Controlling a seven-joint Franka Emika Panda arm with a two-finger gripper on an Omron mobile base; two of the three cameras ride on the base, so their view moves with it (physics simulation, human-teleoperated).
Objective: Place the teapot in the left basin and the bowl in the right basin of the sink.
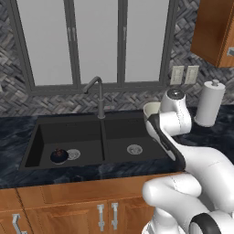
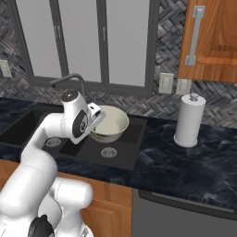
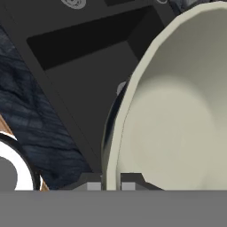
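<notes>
Gripper (image 3: pixel 111 185): closed on the rim of the bowl (image 2: pixel 110 123); in the hand view one dark fingertip is seen on each side of the rim wall, both pressed against it.
Bowl: held by its rim and carried in the air above the right basin (image 2: pixel 121 149); it extends outward from the fingertips, and its open, pale cream inside is turned upward and seen in the right base view. In the left base view only a part of its rim (image 1: pixel 151 109) is seen behind the arm.
Right basin: below the gripper and the bowl; its round silver drain (image 1: pixel 134 149) lies bare on the black floor.
Teapot (image 1: pixel 59 156): well apart from the gripper, on the far side of the divider, set on the floor of the left basin (image 1: pixel 45 137), just beside that basin's drain.
Sink (image 1: pixel 103 137): a black double sink; its central divider is seen between the teapot and the held bowl.
Faucet (image 1: pixel 97 91): a grey gooseneck, placed behind the divider, near the gripper.
Paper towel roll (image 2: pixel 189 120): upright on the dark counter (image 2: pixel 185 162), well apart from the gripper, on the side away from the teapot.
</notes>
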